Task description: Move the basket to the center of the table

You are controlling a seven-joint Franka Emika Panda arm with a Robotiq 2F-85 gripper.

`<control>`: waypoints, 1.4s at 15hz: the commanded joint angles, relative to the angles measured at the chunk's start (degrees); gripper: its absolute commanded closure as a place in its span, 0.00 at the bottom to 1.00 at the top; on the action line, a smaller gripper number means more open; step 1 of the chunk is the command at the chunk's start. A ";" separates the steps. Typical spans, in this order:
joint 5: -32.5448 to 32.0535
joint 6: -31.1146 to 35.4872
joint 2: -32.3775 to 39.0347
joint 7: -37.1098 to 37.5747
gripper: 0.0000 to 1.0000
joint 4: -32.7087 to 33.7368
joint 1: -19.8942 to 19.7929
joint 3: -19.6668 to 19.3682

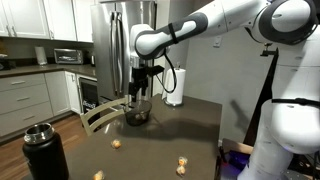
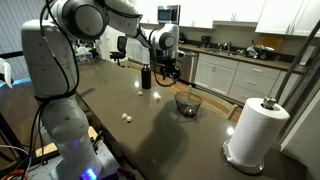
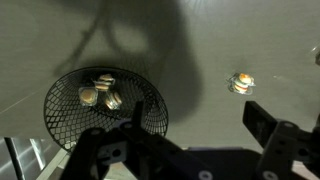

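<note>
The small dark wire basket (image 1: 137, 116) with light tan pieces inside sits on the dark brown table (image 1: 190, 125) near one edge. It shows in both exterior views (image 2: 187, 103). My gripper (image 1: 142, 88) hangs open and empty a little above it (image 2: 168, 72). In the wrist view the basket (image 3: 105, 100) lies at the left, with one finger over its near rim. The gap between the fingers (image 3: 185, 135) is over bare table (image 3: 200, 40) beside the basket.
A black thermos (image 1: 45, 150) (image 2: 146, 76) stands on the table. A paper towel roll (image 1: 175, 87) (image 2: 255, 130) stands near a corner. Loose tan pieces (image 1: 117, 144) (image 1: 182, 162) (image 2: 127, 116) (image 3: 241, 82) lie scattered. A chair back (image 1: 100, 115) is by the basket's edge.
</note>
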 commanded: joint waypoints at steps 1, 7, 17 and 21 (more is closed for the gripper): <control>1.27 1.06 4.31 -3.49 0.00 3.32 -0.56 -0.08; 1.72 1.29 11.00 -4.85 0.00 7.53 -1.12 0.00; 3.98 1.13 18.48 -7.45 0.00 11.03 -2.90 0.32; 3.50 1.42 19.48 -7.55 0.00 11.23 -2.94 0.28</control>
